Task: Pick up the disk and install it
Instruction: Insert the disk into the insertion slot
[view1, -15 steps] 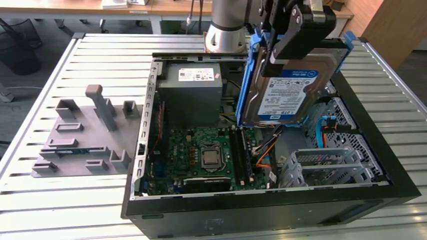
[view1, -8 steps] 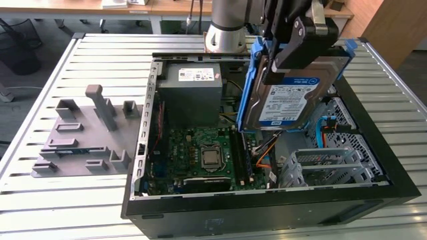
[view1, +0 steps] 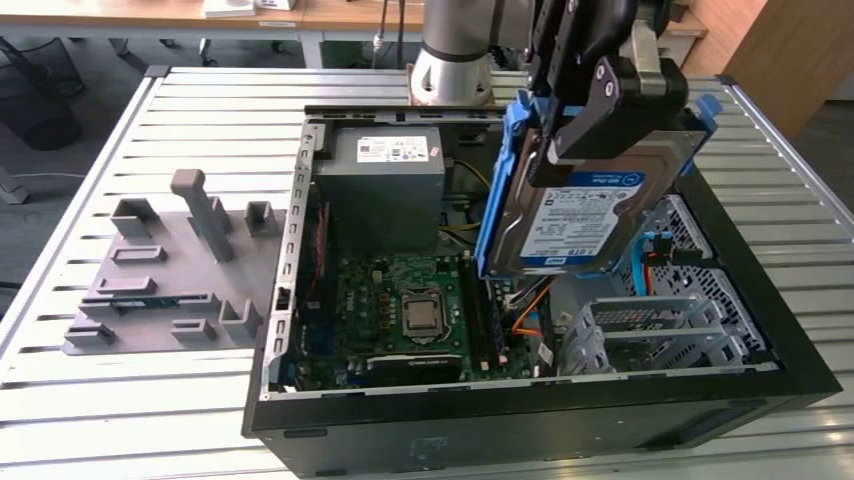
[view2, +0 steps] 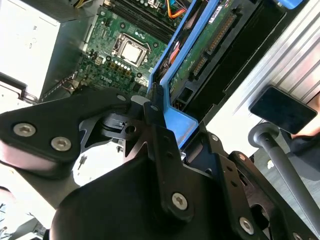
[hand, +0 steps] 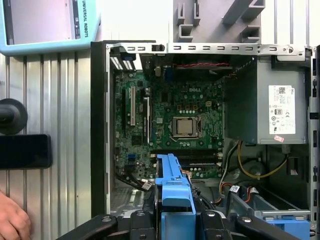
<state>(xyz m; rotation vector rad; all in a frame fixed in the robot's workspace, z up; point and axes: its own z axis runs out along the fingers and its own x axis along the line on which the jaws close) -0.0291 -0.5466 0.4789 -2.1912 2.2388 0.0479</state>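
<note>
Gripper (view1: 563, 150) fingers pinching disk (view1: 587, 215), held on edge above drive cage (view1: 661, 330). We judge risks: tilted entry jamming in cage; bracket snagging orange cables (view1: 531, 300) beside cage.

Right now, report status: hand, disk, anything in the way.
Hand shut on the disk. Disk on edge, above the open computer case, not in the drive cage. Orange cables below it.

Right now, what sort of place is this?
Probably a robotics lab bench: an open black computer case on a slatted metal table, and a black gripper holding a silver blue-framed disk above it.
</note>
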